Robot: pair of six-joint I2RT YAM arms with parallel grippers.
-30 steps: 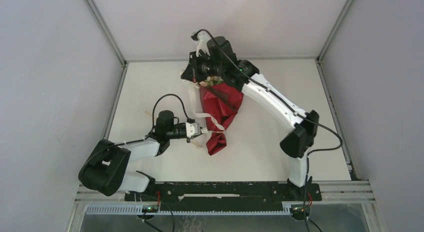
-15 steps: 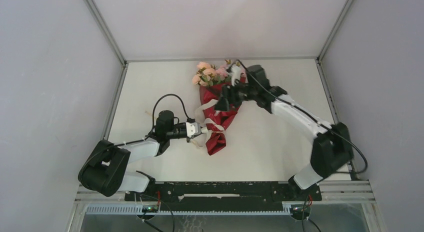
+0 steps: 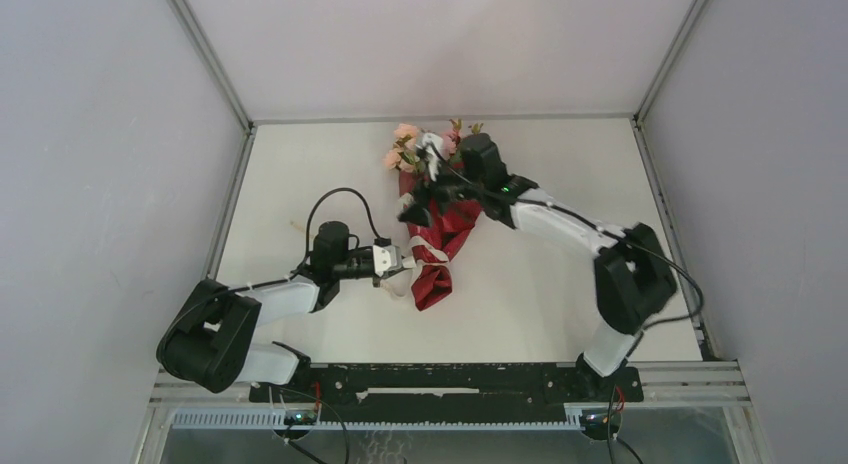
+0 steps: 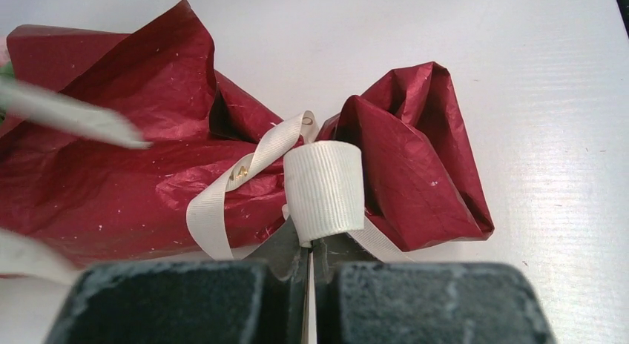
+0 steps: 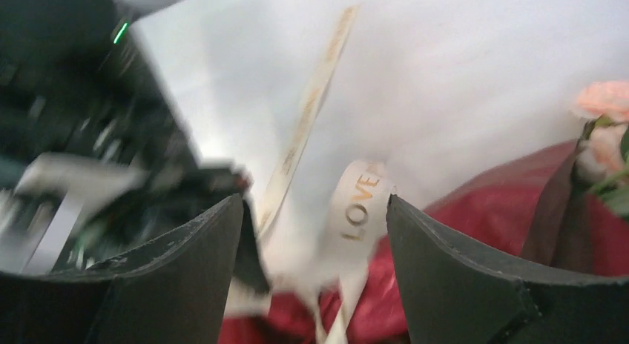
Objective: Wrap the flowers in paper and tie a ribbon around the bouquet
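The bouquet lies on the table, pale-pink flowers (image 3: 406, 149) at its far end and crinkly red paper (image 3: 438, 246) tapering toward the arms. A cream ribbon (image 3: 418, 246) loops round its narrow part. My left gripper (image 3: 397, 260) is shut on the ribbon; in the left wrist view a ribbed loop of ribbon (image 4: 324, 188) rises from the closed jaws (image 4: 311, 246) in front of the paper (image 4: 111, 181). My right gripper (image 3: 414, 210) hovers open over the wrap's upper part. Between its fingers (image 5: 313, 203) a ribbon strand printed LOVE (image 5: 360, 204) shows above red paper (image 5: 489, 225), not gripped. Flowers (image 5: 604, 99) are blurred at the right.
The white tabletop (image 3: 550, 284) is fenced by a metal frame and grey walls (image 3: 120, 134). The left arm's cable (image 3: 335, 194) arcs over the table beside the bouquet. The left arm's dark body (image 5: 67, 136) shows blurred in the right wrist view.
The right arm has swung from above the flowers down over the wrap, and its gripper has gone from shut to open. The flowers are now uncovered. The left gripper has stayed put.
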